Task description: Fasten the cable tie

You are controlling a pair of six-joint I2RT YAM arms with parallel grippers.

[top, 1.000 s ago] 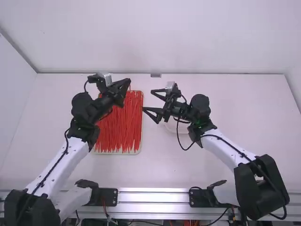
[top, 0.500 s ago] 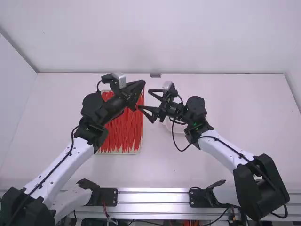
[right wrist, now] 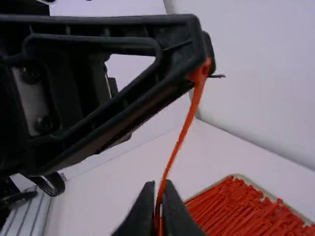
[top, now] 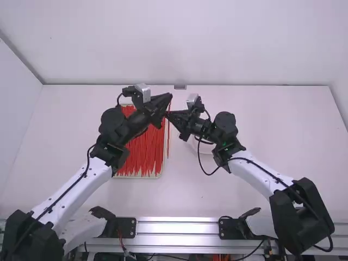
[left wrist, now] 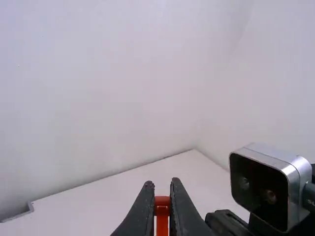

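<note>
A single thin orange-red plastic cable tie (right wrist: 181,132) is lifted clear of the white bench (top: 261,119) and stretched between the two arms, in the air just beside the right edge of the flat beige tray (top: 136,176) that carries the heap of loose red cable ties (right wrist: 236,206).

The left end effector (left wrist: 161,204) is clamped on one end of the tie, and a short squarish orange piece shows between its closed fingers. Whether that piece is the locking head is too small to tell. The right end effector (right wrist: 158,206) is pinched on the strap farther along. From there the strap runs up in a gentle curve to the left end effector's tip. In the high view the two end effectors meet almost tip to tip above the tray's far right corner.

Judging from this, the picking is done: one tie is separated from the heap and held at two places. No loop shows and no tail is seen passing through a head, so the tie appears to be unfastened, and is being handed over from the left end effector to the right one.
</note>
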